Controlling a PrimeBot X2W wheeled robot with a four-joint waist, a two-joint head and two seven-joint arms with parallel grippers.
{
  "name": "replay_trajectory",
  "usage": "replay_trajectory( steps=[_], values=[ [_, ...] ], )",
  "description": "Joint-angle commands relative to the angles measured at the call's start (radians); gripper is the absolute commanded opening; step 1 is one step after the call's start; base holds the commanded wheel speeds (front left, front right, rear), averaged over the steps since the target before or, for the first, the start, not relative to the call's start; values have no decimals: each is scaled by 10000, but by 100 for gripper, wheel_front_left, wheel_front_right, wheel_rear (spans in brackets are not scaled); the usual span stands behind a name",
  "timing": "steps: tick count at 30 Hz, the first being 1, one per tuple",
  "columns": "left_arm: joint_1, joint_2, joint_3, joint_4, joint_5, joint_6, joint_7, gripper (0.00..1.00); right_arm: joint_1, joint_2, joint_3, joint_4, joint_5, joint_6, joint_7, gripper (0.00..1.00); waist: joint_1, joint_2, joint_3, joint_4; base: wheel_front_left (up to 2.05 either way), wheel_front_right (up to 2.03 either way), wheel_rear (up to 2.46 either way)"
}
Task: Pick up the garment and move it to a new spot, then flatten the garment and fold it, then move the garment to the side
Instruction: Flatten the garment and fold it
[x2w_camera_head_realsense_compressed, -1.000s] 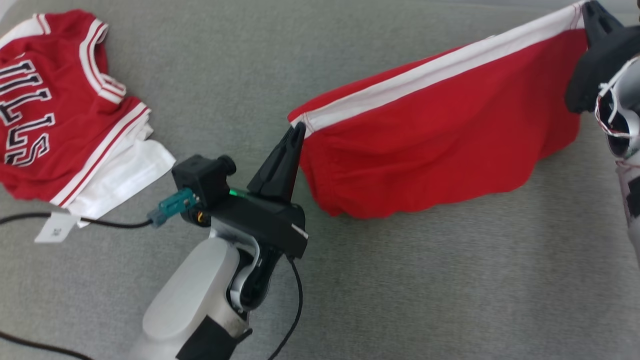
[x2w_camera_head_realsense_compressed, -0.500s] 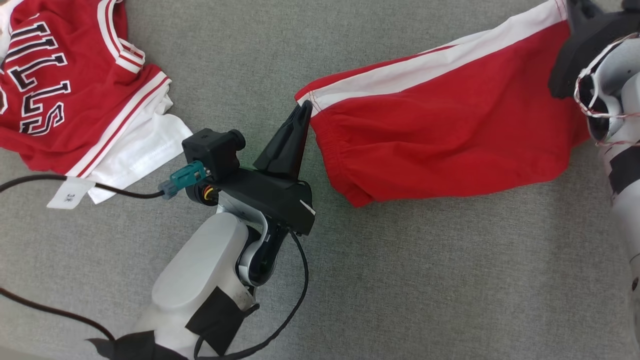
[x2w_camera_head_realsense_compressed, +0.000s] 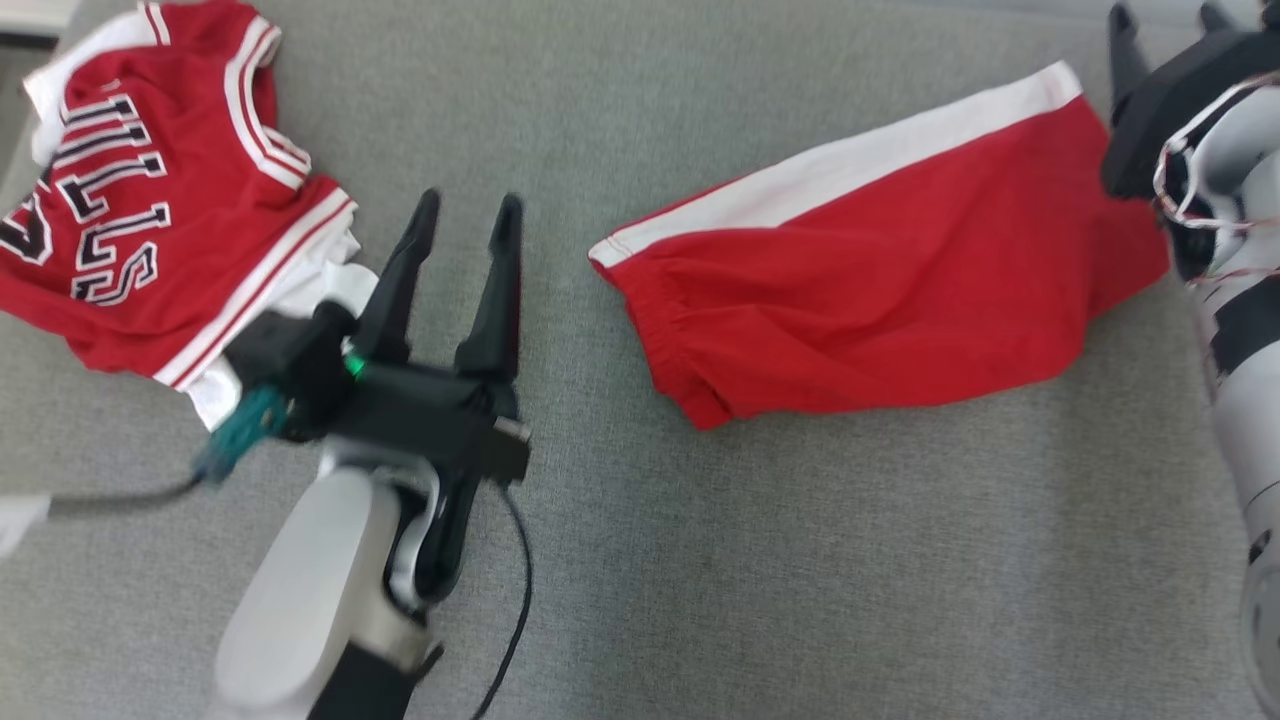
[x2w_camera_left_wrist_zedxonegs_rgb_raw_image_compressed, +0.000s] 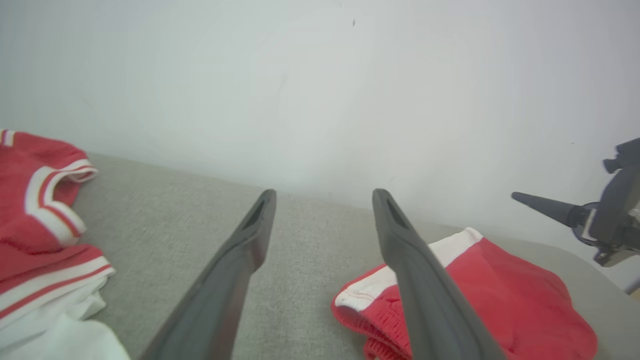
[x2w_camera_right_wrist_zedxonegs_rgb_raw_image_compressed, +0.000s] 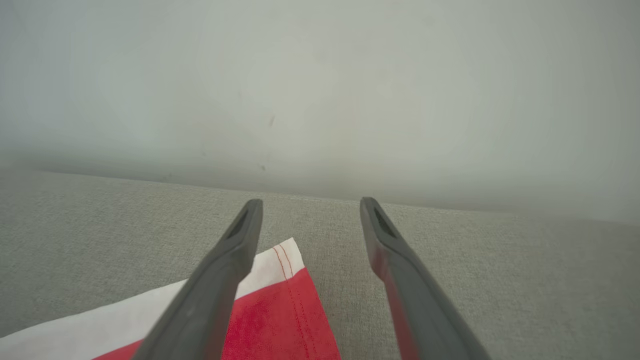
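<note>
The left gripper (x2w_camera_head_realsense_compressed: 468, 203) is hanging with its fingers spread wide and is holding nothing. The right gripper (x2w_camera_head_realsense_compressed: 1165, 14) is likewise standing wide open and empty. The red shorts (x2w_camera_head_realsense_compressed: 880, 270) are lying on the grey surface (x2w_camera_head_realsense_compressed: 700, 560) between the two grippers, the white stripe running along their far edge. Their gathered end is sitting near the left gripper, to its right and apart from it. Their other end is lying just below the right gripper's fingers, one white-and-red corner showing between them in the right wrist view; whether cloth and fingers are touching I cannot tell. A red jersey (x2w_camera_head_realsense_compressed: 150, 200) is lying crumpled just left of the left gripper.
</note>
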Motion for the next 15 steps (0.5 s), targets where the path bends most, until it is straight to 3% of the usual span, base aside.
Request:
replay_trajectory(
  steps=[1,7,15],
  values=[
    [379,56,139,-311,366,28,-30,100,202,122,-26,155,-40,-20,125,100,0,0,-503,-125,0,0,0],
    [2631,14,942,-2482,2047,-7,-31,100,732,-80,-421,835,347,-20,1142,100,0,0,-1066,143,0,0,0],
    [4430,-23,607,-3031,2751,-183,-32,100,1070,-638,-902,1101,314,-20,2121,100,0,0,-916,914,0,0,0]
  ],
)
